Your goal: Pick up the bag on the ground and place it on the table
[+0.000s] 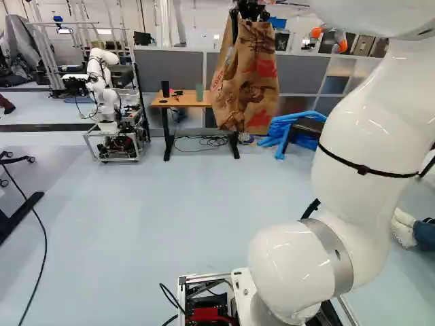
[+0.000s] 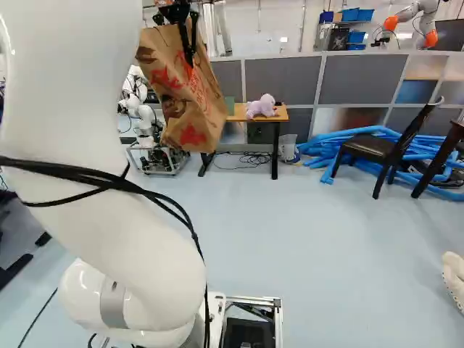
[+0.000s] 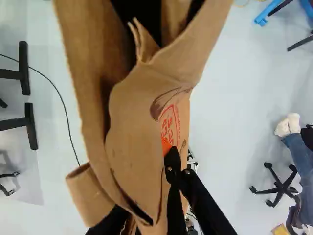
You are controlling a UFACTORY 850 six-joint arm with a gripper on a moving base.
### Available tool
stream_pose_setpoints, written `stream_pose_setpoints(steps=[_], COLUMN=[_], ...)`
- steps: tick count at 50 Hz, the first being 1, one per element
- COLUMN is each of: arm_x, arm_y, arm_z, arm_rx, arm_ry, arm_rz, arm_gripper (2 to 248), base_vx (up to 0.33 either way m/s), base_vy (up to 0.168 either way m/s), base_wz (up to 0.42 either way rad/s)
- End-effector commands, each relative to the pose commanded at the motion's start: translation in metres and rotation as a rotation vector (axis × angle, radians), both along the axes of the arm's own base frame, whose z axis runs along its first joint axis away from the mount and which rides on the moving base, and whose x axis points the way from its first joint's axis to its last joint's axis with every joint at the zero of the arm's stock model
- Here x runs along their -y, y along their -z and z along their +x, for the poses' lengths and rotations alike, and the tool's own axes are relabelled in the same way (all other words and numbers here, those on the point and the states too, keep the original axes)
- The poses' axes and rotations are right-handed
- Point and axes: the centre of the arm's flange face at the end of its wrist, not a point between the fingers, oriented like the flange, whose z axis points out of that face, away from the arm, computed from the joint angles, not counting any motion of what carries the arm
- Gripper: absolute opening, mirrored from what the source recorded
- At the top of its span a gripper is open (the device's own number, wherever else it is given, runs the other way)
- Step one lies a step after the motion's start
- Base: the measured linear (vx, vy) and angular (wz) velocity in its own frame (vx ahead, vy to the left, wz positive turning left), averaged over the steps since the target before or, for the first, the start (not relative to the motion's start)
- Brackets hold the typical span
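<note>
High ahead of the base, my gripper (image 2: 190, 45) is shut on the upper part of a brown paper bag (image 2: 192, 101) with red print. The bag (image 1: 246, 85) hangs tilted in the air, clear of the floor. In the wrist view the crumpled bag (image 3: 137, 107) passes between the fingers of the gripper (image 3: 146, 186) and hides much of one finger. The small wooden table (image 1: 178, 100) stands farther back; in the left base view the bag covers its right end. On the table (image 2: 238, 113) lies a purple plush toy (image 2: 262, 106).
A dark cup (image 1: 165, 88) and a green cup (image 1: 199, 92) also stand on the table. Another robot (image 1: 105, 95) is left of it. Blue tubes (image 2: 362, 134) and a dark chair (image 2: 377, 148) are to the right, grey partitions (image 2: 359, 80) behind. A person's legs (image 3: 298, 152) show beside an office-chair base.
</note>
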Motion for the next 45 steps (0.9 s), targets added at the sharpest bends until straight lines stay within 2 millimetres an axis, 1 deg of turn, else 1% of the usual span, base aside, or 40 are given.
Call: stream_pose_setpoints(steps=[17,45], arm_x=[0.001,0.001], arm_y=[-0.021,-0.023], arm_z=[-0.012,-0.013], arm_rx=[0.007,0.008], arm_ry=[0.001,0.001], arm_rz=[0.000,0.001], arm_gripper=[21,21], base_vx=[0.000,0.000], base_vy=[0.000,0.000], base_wz=[0.000,0.000])
